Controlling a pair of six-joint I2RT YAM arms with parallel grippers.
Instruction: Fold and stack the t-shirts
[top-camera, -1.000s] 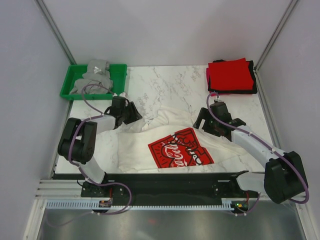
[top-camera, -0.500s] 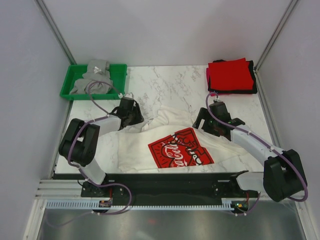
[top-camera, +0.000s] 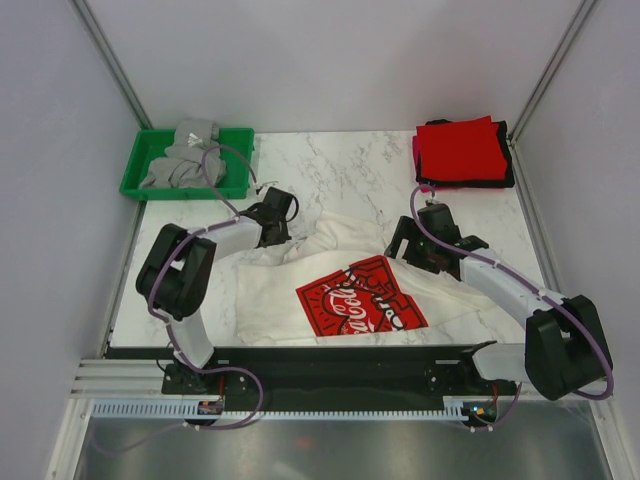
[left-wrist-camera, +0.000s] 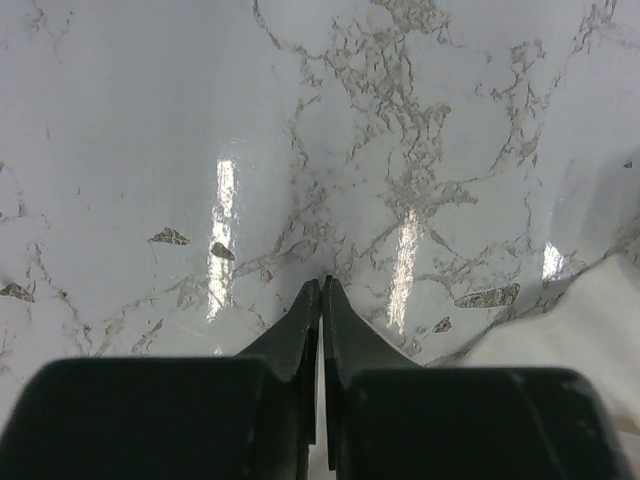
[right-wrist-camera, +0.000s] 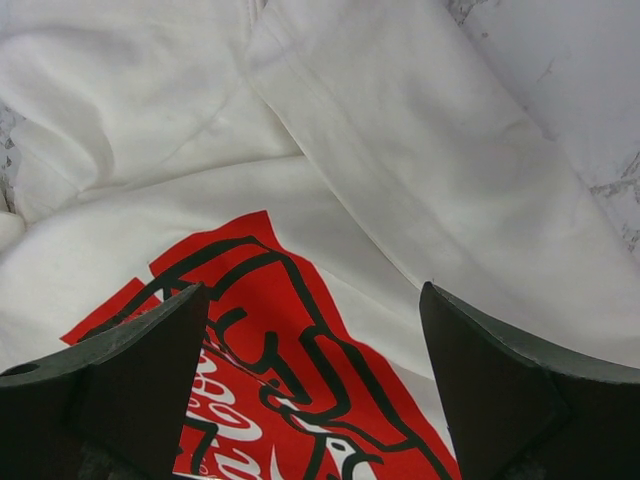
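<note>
White t-shirt (top-camera: 268, 300) rumpled, marble table (top-camera: 340, 170) (grey walls (top-camera: 330, 60))

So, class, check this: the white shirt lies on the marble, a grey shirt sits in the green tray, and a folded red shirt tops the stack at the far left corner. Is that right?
One slip: the red shirt tops the stack at the far right corner, not the left, as the top view shows. The white shirt does lie on the marble, and the grey shirt does sit in the green tray.
</note>
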